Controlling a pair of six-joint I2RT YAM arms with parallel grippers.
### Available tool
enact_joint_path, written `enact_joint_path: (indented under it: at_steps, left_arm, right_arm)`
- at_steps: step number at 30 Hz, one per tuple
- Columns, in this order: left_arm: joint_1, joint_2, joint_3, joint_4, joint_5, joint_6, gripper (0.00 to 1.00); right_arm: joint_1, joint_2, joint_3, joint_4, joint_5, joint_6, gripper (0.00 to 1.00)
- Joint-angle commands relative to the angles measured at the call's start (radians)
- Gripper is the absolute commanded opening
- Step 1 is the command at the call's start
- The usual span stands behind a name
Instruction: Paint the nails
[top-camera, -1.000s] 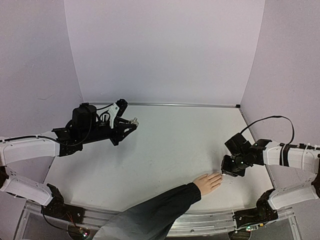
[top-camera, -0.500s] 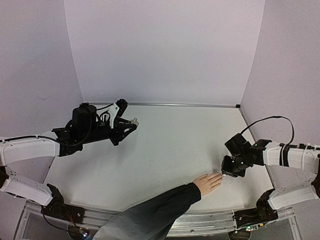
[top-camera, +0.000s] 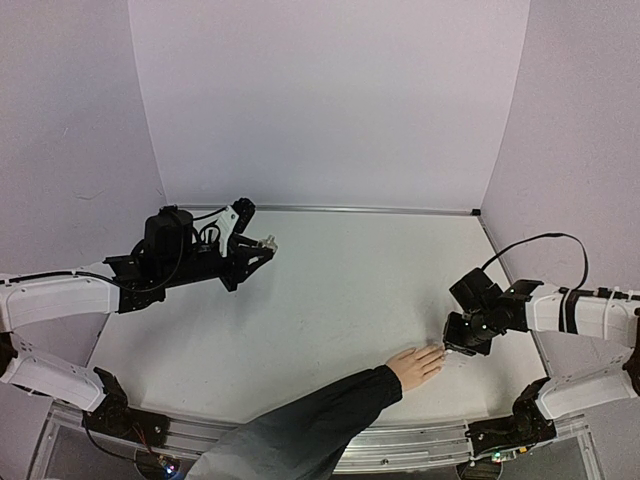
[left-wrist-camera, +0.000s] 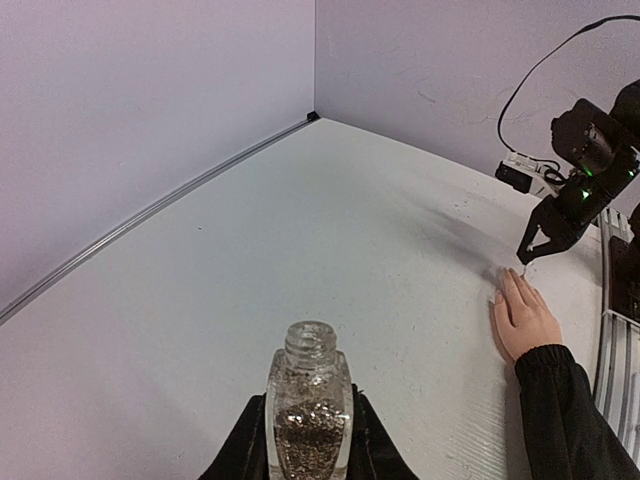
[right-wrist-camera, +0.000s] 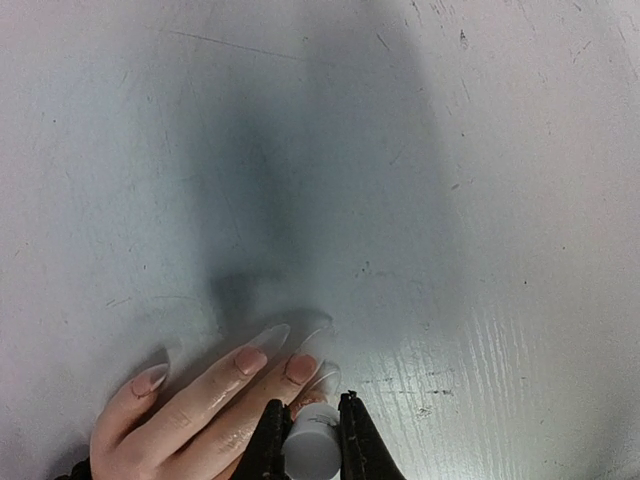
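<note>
**One hand, long nails: go softly**

You can see the hand (top-camera: 415, 365) lying flat on the counter (top-camera: 340, 290), near the front edge on the right side. Its black sleeve (top-camera: 310, 420) runs back toward the front left. So the long line of the hand goes from the sleeve to the fingertips, and the fingers point at your right arm.

The nails (right-wrist-camera: 250, 361) look long, hard and smooth, and the skin around them is soft. I think you should not grab the hand at all. Only the brush should touch it, very lightly, with strokes along each finger.

Your right end effector (right-wrist-camera: 311, 420) is closed on a small white cap (right-wrist-camera: 312, 455), right over the fingertips. You cannot see the brush tip under it.

Your left end effector (left-wrist-camera: 310, 450) is closed on the open glass bottle (left-wrist-camera: 310, 395) of glittery polish, held upright and well apart from the hand. Glass is slippery and can break.
</note>
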Motion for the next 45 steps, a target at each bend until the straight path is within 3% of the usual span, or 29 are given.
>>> enact_joint_path:
  at_steps: [1,45]
  left_arm:
    - [0.005,-0.018,0.056,0.015,0.018,0.010,0.00]
    - [0.005,-0.023,0.055,0.011,0.019,0.012,0.00]
  right_arm:
    - [-0.004,0.007,-0.008,-0.050,0.030,0.014,0.00]
    - [-0.004,0.029,-0.002,-0.038,0.044,0.014,0.00]
